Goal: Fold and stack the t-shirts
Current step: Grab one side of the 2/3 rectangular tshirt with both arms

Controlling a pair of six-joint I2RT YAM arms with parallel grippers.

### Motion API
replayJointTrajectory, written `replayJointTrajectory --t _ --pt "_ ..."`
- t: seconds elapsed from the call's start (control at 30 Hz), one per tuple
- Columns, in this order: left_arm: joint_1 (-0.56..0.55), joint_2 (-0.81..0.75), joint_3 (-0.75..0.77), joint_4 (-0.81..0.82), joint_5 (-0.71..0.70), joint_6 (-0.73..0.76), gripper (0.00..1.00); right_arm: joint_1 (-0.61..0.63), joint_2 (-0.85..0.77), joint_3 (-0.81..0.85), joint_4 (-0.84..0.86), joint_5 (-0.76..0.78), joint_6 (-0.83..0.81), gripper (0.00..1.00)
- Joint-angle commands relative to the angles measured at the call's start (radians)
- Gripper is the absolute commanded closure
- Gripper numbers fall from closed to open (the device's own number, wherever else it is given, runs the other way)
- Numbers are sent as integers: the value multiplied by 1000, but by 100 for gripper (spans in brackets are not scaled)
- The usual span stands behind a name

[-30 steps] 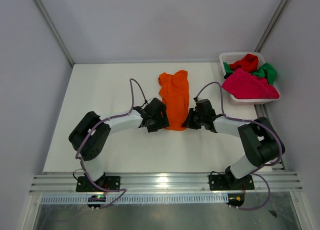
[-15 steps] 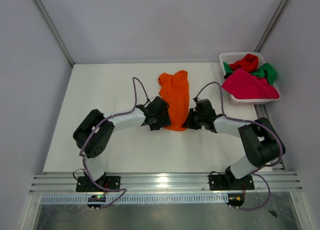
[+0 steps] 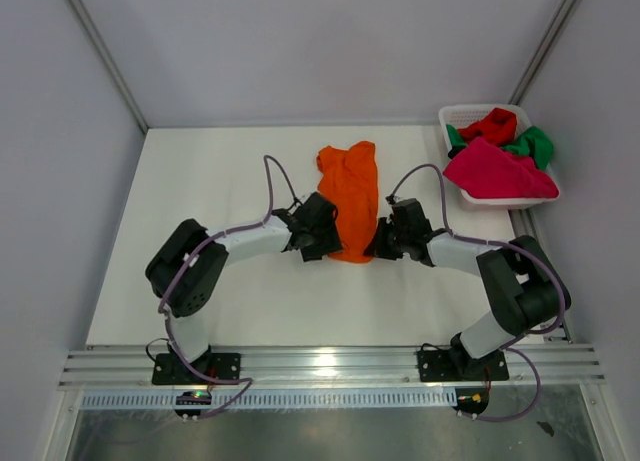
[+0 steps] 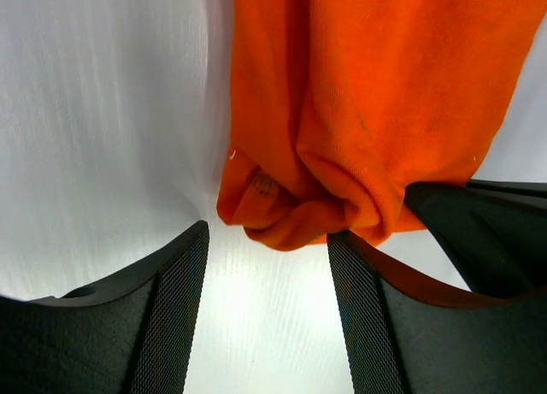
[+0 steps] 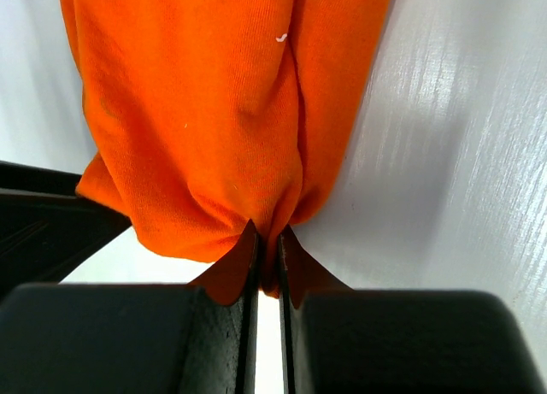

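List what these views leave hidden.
- Top view: left fingers and right fingers, covered by their own wrists.
- Wrist views: far end of the orange t-shirt, cut by the top edge.
- Top view: basket contents beneath the magenta t-shirt, which covers them.

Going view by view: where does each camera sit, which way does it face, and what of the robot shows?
Top external: above and behind the bases, looking down on the white table; both arms, the bright orange cloth t-shirt and the white plastic lattice basket show.
Left wrist: on the left arm, facing the t-shirt's near hem; the open left gripper frames it.
Right wrist: on the right arm, facing that hem; the right gripper pinches it.
Shared: both wrist views show that hem.
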Motion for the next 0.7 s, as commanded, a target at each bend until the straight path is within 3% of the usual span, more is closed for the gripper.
replayJointTrajectory --t 0.0,0.27,0.67 --pt "-1 -106 -27 -14 -7 -27 39 3 34 -43 -96 14 -31 94" --pt "-1 -182 -30 -18 -26 -23 37 3 79 -27 -76 -15 -22 94" --pt "-1 -147 -52 40 -18 19 20 3 80 -12 -89 -9 -28 94"
